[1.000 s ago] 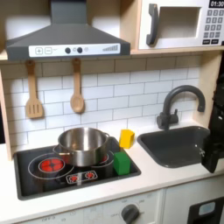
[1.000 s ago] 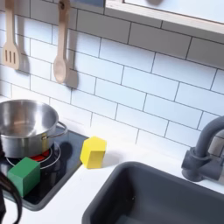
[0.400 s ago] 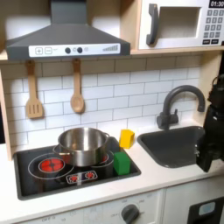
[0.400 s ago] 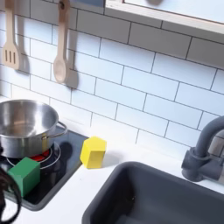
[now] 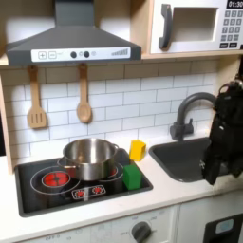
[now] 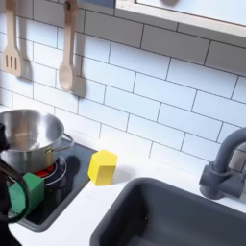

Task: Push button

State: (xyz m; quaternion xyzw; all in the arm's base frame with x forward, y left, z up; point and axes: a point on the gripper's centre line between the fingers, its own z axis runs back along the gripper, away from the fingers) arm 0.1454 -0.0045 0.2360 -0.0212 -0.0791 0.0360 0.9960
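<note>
The red buttons (image 5: 87, 191) sit on the front strip of the black stove (image 5: 38, 195). More buttons (image 5: 71, 54) line the grey hood, and a keypad (image 5: 231, 28) is on the microwave at the first exterior view's top right. My black arm hangs at the first exterior view's right, over the sink (image 5: 180, 159). Its gripper (image 5: 208, 173) points down, well to the right of the stove and apart from every button. The fingers are open.
A steel pot (image 5: 90, 157) (image 6: 27, 139) stands on the stove with a green block (image 5: 132, 176) (image 6: 27, 190) and a yellow block (image 5: 138, 149) (image 6: 103, 166) beside it. The faucet (image 5: 190, 109) (image 6: 226, 163) rises behind the sink. A spatula (image 5: 36, 100) and a spoon (image 5: 84, 95) hang on the tiles.
My arm has come in from the first exterior view's right edge, moving left over the sink. In the second exterior view a dark cable at the bottom left has risen.
</note>
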